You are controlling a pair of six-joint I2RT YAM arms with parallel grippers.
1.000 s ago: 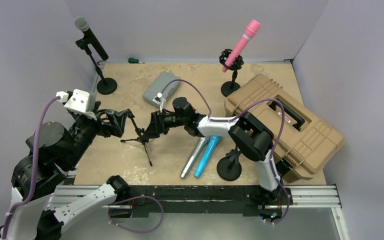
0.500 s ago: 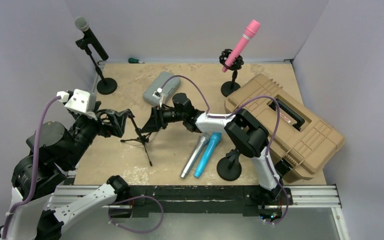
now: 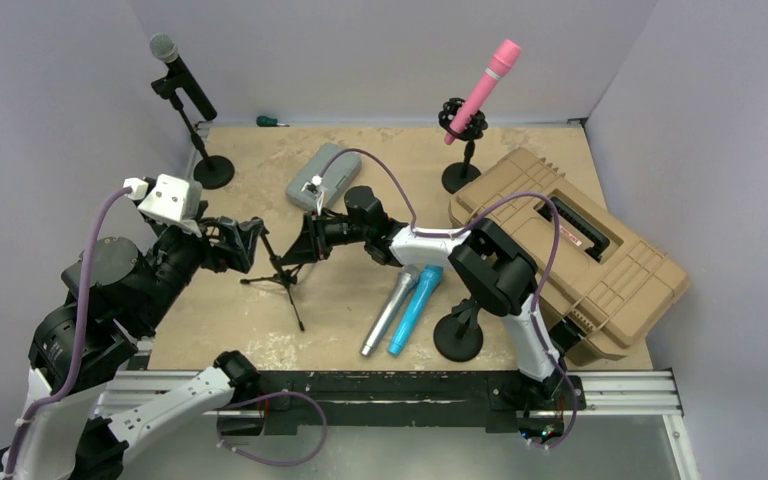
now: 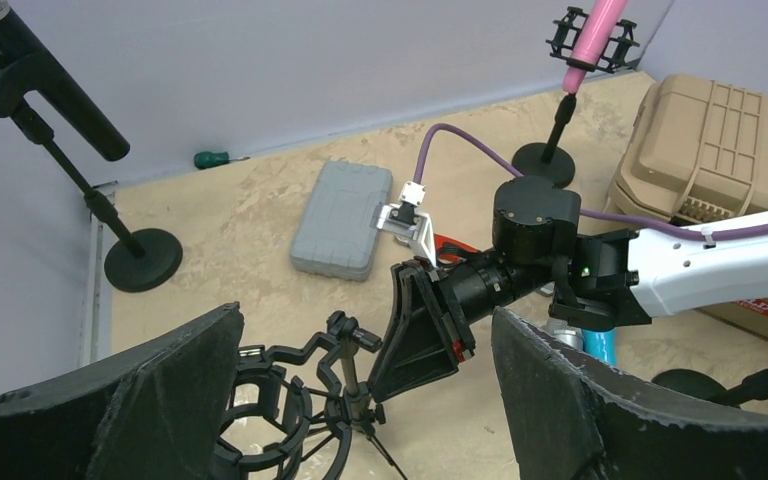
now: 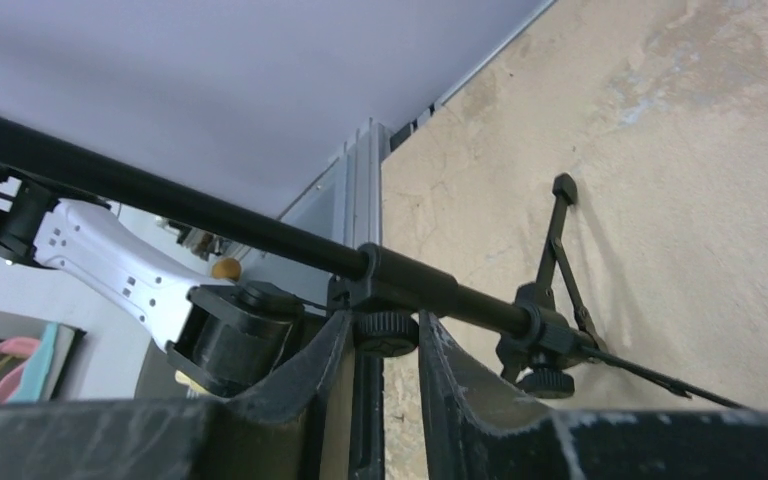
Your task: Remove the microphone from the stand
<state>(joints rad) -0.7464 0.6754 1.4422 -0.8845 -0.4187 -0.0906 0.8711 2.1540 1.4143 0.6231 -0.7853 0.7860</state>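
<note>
Stand (image 3: pixel 282 272) pole clamped at its knob (image 5: pixel 385 338) by right gripper (image 5: pixel 385 325), left gripper (image 4: pixel 365 325) spread wide around the mount (image 4: pixel 270 415), partly cut off, silver mic (image 3: pixel 388 312) and blue mic (image 3: pixel 412 312) laid flat nearby.

A tan hard case (image 3: pixel 625 275) lies on the right side of the desk (image 3: pixel 390 150). A small grey case (image 4: pixel 340 220) lies near the back, and a green-handled screwdriver (image 3: pixel 271 121) by the back wall.
</note>
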